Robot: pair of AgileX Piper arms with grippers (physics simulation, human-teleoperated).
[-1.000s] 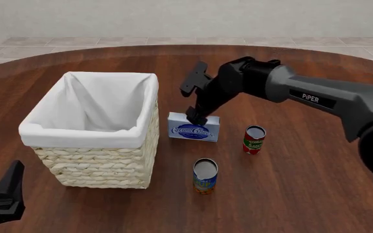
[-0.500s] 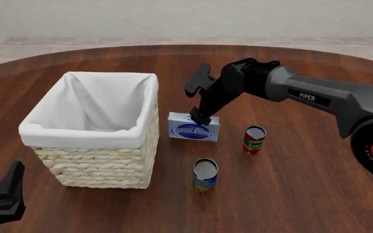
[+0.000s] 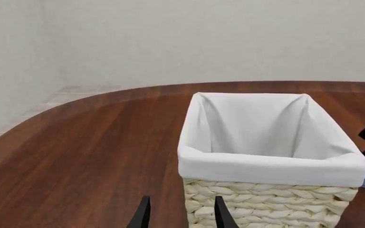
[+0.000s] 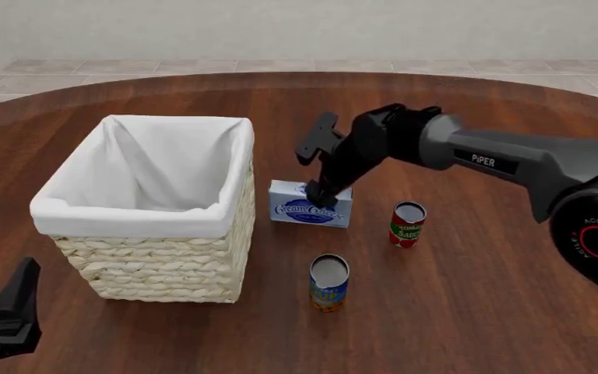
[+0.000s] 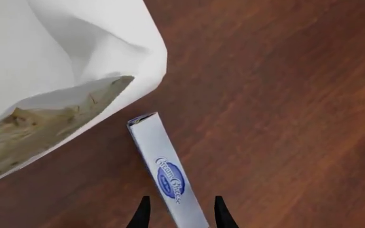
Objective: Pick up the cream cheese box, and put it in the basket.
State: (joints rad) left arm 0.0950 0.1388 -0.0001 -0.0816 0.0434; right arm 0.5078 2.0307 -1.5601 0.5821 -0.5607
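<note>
Starting at the left of the table [image 4: 486, 327], our left gripper [image 4: 13, 308] sits parked at the near left edge just as it was a second ago, its fingers apart with nothing between them, looking out at the basket [image 3: 271, 166].

The basket [image 4: 149, 234] has not shifted; it stands on the left half of the table, liner folded over its rim and nothing inside that we can see.

Just to its right, the cream cheese box [image 4: 311, 204] stands on edge on the wood, near the basket's right wall but apart from it. Here is the change: over the last second our right gripper [image 4: 318, 189] has sunk lower and now straddles the box's top edge. In the right wrist view the fingers [image 5: 143, 213] flank the box [image 5: 169, 175] on either side, spread and not yet pinching it.

We judge the descent nearly done, so closing on the box comes next, then the lift over the rim.

Further right, two cans [image 4: 407, 224] stand untouched, one nearer us [image 4: 328, 283].
</note>
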